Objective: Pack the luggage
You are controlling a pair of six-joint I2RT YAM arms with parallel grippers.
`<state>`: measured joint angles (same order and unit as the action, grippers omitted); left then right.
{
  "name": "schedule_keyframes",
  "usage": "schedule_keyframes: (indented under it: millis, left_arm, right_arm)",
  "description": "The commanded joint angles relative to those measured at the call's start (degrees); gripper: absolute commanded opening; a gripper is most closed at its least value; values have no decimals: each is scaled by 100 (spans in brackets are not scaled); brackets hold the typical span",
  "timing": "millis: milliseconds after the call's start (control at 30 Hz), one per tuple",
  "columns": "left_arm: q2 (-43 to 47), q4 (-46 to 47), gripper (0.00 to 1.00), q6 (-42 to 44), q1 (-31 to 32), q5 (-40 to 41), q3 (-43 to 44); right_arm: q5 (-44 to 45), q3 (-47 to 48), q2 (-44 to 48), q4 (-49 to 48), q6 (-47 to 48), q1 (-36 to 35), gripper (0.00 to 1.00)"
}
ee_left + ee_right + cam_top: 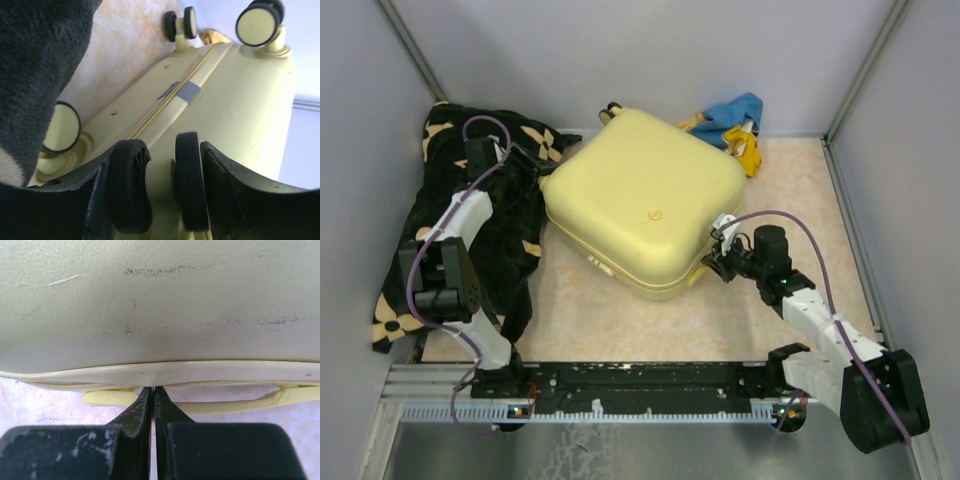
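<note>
Lying closed and flat near the middle of the beige marbled counter (620,320), the large pale-yellow hard-shell suitcase (640,190) is seen from above. A small round embossed emblem (657,213) is stamped on its lid, and its marking is too small to be read. A black fleece blanket with tan flowers (510,250) is heaped at the left beside the case, and a crumpled blue-and-yellow cloth (735,125) is bunched behind its far corner. The space is enclosed by plain grey walls (620,50). The left fingers (235,190) are held apart, one on each side of a black twin wheel (130,185). The right fingers (135,415) are pressed together, their tips set against the case's rim by the yellow handle (225,405).
</note>
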<state>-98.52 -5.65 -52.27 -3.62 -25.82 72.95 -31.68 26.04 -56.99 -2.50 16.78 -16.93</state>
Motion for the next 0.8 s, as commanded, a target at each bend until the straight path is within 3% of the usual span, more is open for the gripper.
schedule_keyframes:
  millis: [0, 100, 400, 767]
  left_arm:
    - [286, -644, 11, 970, -61, 105, 103]
    - [179, -1052, 0, 1633, -77, 214, 328]
    - [-266, -1497, 0, 2620, -162, 286, 725]
    - [-1007, -1853, 0, 3644, -163, 313, 1656]
  right_arm:
    - [414, 206, 291, -322, 133, -29, 0]
    - [426, 178, 442, -215, 157, 261, 0]
    - [252, 294, 286, -323, 568, 1411, 0]
    - [-404, 1298, -1359, -1197, 622, 2583, 0]
